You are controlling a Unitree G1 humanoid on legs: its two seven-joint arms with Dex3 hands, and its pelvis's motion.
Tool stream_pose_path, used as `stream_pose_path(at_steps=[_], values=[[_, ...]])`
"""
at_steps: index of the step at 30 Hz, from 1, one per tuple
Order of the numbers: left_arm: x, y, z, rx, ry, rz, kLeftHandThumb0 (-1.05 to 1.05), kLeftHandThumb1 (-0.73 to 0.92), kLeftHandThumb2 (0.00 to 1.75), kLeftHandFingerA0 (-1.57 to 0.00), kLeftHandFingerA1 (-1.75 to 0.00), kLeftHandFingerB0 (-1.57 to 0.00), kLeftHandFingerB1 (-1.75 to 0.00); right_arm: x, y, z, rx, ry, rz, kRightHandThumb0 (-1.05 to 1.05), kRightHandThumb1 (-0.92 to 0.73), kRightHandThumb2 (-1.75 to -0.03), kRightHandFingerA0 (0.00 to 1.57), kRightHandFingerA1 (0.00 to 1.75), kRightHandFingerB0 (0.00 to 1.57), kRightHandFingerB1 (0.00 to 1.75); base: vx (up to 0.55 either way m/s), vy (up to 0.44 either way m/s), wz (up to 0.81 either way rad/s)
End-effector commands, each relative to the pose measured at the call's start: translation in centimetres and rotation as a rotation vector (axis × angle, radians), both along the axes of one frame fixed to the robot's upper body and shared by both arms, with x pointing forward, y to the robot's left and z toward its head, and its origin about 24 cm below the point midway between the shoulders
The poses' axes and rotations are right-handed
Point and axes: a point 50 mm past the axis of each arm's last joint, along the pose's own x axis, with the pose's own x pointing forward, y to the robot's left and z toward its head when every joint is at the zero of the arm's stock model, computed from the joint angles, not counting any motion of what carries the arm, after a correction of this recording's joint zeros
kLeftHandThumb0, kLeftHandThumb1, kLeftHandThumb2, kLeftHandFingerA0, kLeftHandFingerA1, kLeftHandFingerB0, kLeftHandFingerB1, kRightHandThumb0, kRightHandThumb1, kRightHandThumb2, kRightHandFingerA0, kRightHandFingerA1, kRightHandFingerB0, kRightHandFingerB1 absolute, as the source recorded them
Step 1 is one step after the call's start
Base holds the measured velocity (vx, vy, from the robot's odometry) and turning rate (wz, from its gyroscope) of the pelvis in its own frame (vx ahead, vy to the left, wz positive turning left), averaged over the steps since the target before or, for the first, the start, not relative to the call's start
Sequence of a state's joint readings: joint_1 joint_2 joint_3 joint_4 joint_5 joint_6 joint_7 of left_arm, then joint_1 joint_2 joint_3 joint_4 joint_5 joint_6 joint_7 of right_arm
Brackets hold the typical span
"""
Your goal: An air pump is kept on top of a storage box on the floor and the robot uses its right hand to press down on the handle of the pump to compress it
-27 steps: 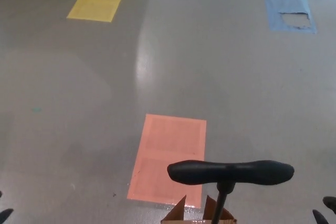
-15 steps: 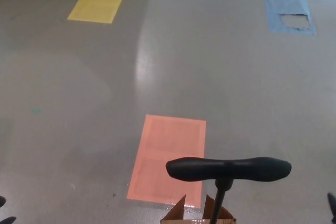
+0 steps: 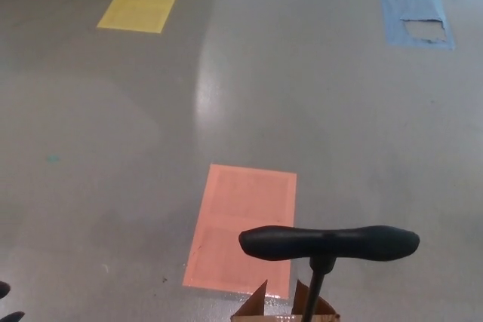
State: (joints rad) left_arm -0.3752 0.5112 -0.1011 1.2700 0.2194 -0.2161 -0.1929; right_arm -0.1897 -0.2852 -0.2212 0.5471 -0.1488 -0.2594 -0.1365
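I see the pump handle (image 3: pixel 329 243) near, right of centre, level on its rod (image 3: pixel 315 295) above the box flaps (image 3: pixel 260 303); nothing touches it; left hand (image 3: pixel 6 303) barely shows at the near-left corner, grip unreadable; right hand is out of sight.

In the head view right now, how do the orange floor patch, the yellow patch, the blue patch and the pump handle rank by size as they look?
1. Orange patch, largest.
2. Pump handle, though it is nearest the camera, so its rank is unsure.
3. Yellow patch and blue patch look about alike; both lie far away.
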Motion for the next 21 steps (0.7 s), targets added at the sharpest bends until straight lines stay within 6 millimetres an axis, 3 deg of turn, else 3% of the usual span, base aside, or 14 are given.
stream_pose_path(at_steps=[1,6,9,10,12,13,14,15,19,20,21], values=[[-0.5,0.7,0.2,0.016,0.011,-0.011,-0.61,0.74,0.63,-0.25,-0.31,-0.23,-0.28,-5.1,0.6,13.7,-0.076,-0.628,-0.052,-0.71,-0.77,-1.16,0.01,0.31,0.01,0.27,0.0,0.0,0.0],[-0.5,0.6,0.2,0.014,0.008,-0.014,-0.61,0.74,0.63,-0.25,-0.31,-0.23,-0.28,-5.9,0.8,17.1,-0.124,-0.778,-0.031,-0.72,-0.78,-1.16,0.0,0.32,0.0,0.24,0.0,0.0,0.0],[-0.5,0.6,0.2,0.013,0.008,-0.009,-0.6,0.74,0.63,-0.25,-0.31,-0.24,-0.28,-6.2,0.9,19.5,-0.171,-0.83,-0.016,-0.81,-0.84,-1.16,0.07,0.17,0.07,0.16,0.0,0.0,0.0],[-0.6,0.8,0.1,0.016,0.01,-0.002,-0.6,0.74,0.63,-0.25,-0.31,-0.24,-0.28,-6.1,1.1,20.1,-0.177,-0.839,-0.008,-0.72,-0.79,-1.17,0.0,0.23,0.0,0.23,0.0,0.0,0.0],[-0.7,0.8,0.1,0.02,0.013,0.003,-0.6,0.74,0.63,-0.24,-0.3,-0.23,-0.29,-6.2,1.3,21.1,-0.18,-0.866,-0.018,-0.73,-0.75,-1.15,0.02,0.32,0.01,0.26,0.0,0.0,0.0],[-0.7,0.8,0.1,0.024,0.016,0.0,-0.61,0.74,0.63,-0.24,-0.3,-0.23,-0.28,-6.4,1.6,22.4,-0.195,-0.897,-0.009,-0.81,-0.92,-0.72,0.1,0.26,0.09,0.22,0.0,0.0,0.0],[-0.7,0.8,0.1,0.024,0.017,-0.001,-0.61,0.74,0.63,-0.24,-0.3,-0.23,-0.28,-6.4,1.7,22.8,-0.199,-0.905,-0.007,-0.81,-0.92,-0.72,0.1,0.26,0.09,0.22,0.0,0.0,0.0],[-0.7,0.8,0.2,0.023,0.014,-0.006,-0.61,0.74,0.63,-0.24,-0.3,-0.23,-0.28,-6.8,2.3,24.1,-0.229,-0.931,0.007,-0.87,-0.78,-0.9,0.1,0.3,0.08,0.22,0.0,0.0,0.0],[-0.5,0.8,0.3,0.033,0.013,-0.014,-0.61,0.74,0.63,-0.25,-0.31,-0.23,-0.28,-7.6,3.8,26.9,-0.334,-0.974,0.072,-0.88,-0.8,-0.91,0.1,0.28,0.08,0.25,0.0,0.0,0.0],[-0.5,0.8,0.3,0.023,0.013,-0.008,-0.6,0.75,0.62,-0.23,-0.3,-0.23,-0.29,-8.0,4.5,27.9,-0.367,-0.989,0.126,-0.74,-0.74,-1.14,0.02,0.27,0.02,0.3,0.0,0.0,0.0],[-0.5,0.8,0.3,0.017,0.012,-0.004,-0.61,0.74,0.62,-0.23,-0.31,-0.23,-0.29,-8.2,5.1,28.6,-0.389,-1.0,0.162,-0.79,-0.75,-1.12,0.07,0.25,0.06,0.28,0.0,0.0,0.0]])
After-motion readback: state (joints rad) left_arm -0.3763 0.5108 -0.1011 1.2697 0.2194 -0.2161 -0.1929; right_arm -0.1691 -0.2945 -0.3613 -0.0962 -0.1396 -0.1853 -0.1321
